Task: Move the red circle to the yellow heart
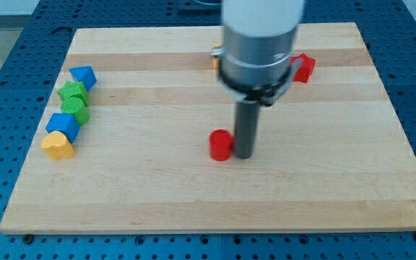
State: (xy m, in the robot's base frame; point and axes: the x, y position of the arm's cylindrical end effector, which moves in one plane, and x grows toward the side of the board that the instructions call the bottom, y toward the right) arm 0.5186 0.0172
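My tip beside red circle; contact unclear

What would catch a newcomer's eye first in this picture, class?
The big grey arm fills the view's top centre, its dark rod reaching the board, with my tip right beside the red circle, on its right. At the view's left edge, blue, green and yellow blocks cluster, the yellow heart lowest.

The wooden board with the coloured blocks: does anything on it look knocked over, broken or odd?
Nothing stands out. The red circle block sits flat beside my tip, and the yellow heart block lies with the other blocks at the view's left.
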